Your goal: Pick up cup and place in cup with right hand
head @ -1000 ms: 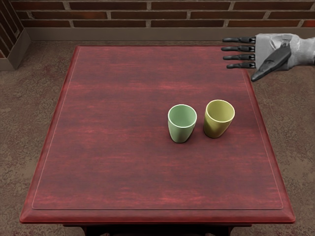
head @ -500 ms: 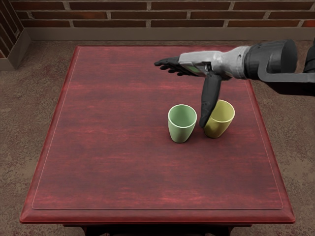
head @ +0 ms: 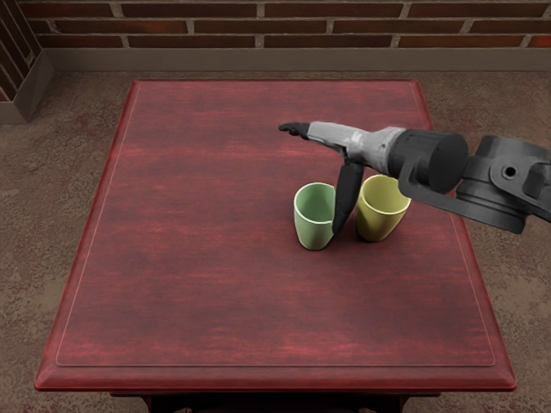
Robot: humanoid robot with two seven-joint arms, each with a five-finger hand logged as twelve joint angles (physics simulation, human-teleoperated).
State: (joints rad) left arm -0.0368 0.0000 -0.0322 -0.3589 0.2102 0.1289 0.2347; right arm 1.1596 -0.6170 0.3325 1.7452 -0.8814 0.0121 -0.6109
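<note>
Right hand [head: 344, 144] above the table [head: 189, 258], fingers loose and holding nothing, thumb hanging by the green cup [head: 312, 225]. Green cup standing up on the table, near the yellow cup [head: 377, 220]. To grab well, go down slow, get the green cup between thumb and fingers, then squeeze softly, with no bump. Fingers bunched up in this view, some hidden. Maybe touching at the green rim, but hard to tell.

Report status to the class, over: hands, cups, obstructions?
Right hand open, empty; left out of view. Smooth, round, pale green cup and yellow cup upright, separate. Thumb overlaps green rim in view; contact unclear.
</note>
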